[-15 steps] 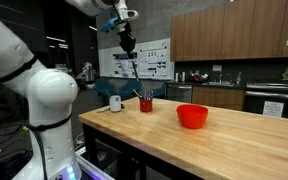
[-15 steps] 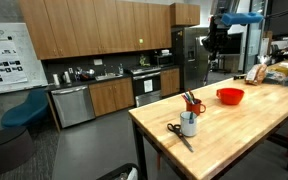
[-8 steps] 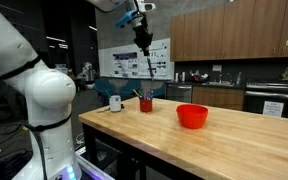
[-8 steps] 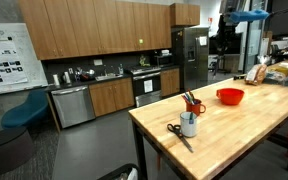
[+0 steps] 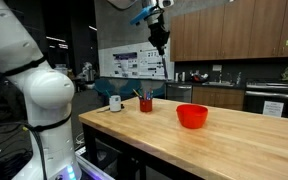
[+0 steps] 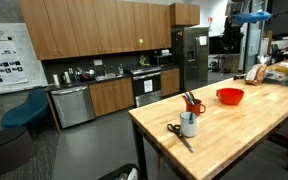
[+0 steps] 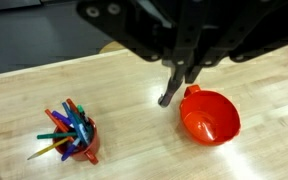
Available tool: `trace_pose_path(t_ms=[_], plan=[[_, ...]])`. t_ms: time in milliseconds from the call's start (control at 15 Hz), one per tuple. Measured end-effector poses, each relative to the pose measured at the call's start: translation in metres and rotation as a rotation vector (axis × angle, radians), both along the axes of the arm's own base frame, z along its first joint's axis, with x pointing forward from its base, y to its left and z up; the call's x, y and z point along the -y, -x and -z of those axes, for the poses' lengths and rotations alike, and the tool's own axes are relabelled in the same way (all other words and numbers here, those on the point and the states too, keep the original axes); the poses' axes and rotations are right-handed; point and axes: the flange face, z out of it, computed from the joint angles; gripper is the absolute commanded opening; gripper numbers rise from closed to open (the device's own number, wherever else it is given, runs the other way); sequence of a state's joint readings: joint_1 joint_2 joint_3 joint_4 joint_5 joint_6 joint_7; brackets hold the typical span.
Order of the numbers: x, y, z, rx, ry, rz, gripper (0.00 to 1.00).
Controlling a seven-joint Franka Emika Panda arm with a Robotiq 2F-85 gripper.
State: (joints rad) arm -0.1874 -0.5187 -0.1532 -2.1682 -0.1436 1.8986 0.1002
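The table (image 5: 234, 140) hasn't changed. What moved is my arm (image 5: 46, 95): in an exterior view its high end has swung right, off the spot above the cup (image 5: 146, 103) of pens and toward the bowl (image 5: 192, 116). The gripper (image 7: 184, 68) stays clamped on the dark marker (image 7: 170, 92). In the wrist view the marker now hangs by the bowl's left rim, with the cup well to the left.

Glossy plastic bowl (image 7: 209, 118), smooth wooden table (image 7: 24, 90)
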Motion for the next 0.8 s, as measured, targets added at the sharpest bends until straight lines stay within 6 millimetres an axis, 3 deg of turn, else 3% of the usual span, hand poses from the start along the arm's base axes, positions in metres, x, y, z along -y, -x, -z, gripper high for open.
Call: trace_pose_path(t_ms=[400,800], plan=[[0.042,0.001,0.005,-0.023,0.009,0.025,0.02],[0.071,0.004,0.02,-0.05,0.006,0.052,0.02]])
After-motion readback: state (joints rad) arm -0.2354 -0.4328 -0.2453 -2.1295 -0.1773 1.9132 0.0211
